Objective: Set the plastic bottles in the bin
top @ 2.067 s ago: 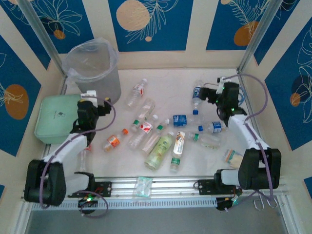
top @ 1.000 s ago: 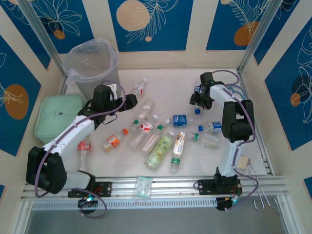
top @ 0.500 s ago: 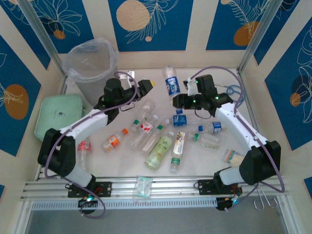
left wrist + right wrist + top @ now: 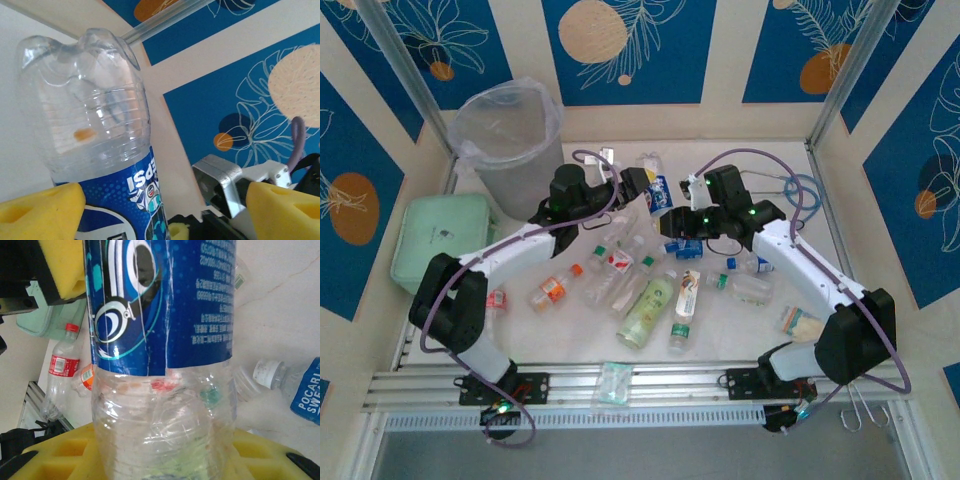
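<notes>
While the right end effector (image 4: 165,455) is clenched on the clear section of the Pepsi bottle (image 4: 657,188) below its label, the left end effector (image 4: 162,210) stands released, its yellow foam pads (image 4: 40,210) flanking the glossy blue label. The bottle hangs over the desk's far-middle, and the bin (image 4: 510,160) is at the far-left corner. Risk: thin, ribbed, dented plastic can buckle and slip out, or drop if right lets go before left closes.
</notes>
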